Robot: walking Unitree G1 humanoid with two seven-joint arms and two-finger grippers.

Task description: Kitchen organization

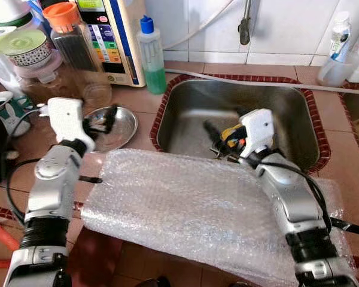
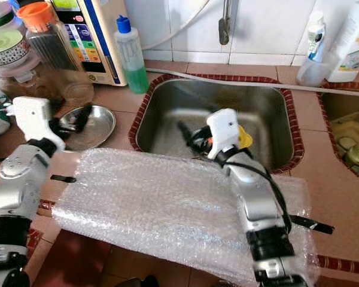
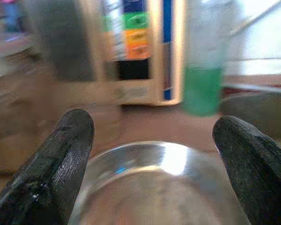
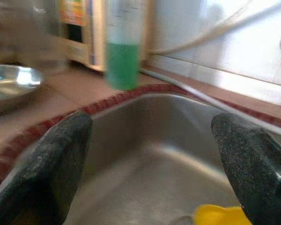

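Nearest to us, a sheet of bubble wrap (image 1: 191, 209) lies across the tiled countertop (image 1: 341, 128) at its front edge, its far edge reaching the rim of the steel sink (image 1: 191, 95). The right silver forearm extends over the sheet. Beyond it on our left, the left gripper (image 1: 102, 122) hovers over a shallow metal dish (image 1: 124, 122) that rests on the counter just beside the sink; in the left wrist view its fingers (image 3: 68, 145) stand released, wide apart over the dish. On our right, the right gripper (image 1: 218, 139) reaches into the sink basin, its jaws likewise spread and grasping nothing; a small yellow object (image 4: 220, 215) lies in the basin just beneath it. Farther back stand a bottle of green liquid (image 1: 151, 57), a cream appliance (image 1: 116, 36) and an orange-lidded jar (image 1: 69, 36), against the white tiled wall (image 1: 287, 27).
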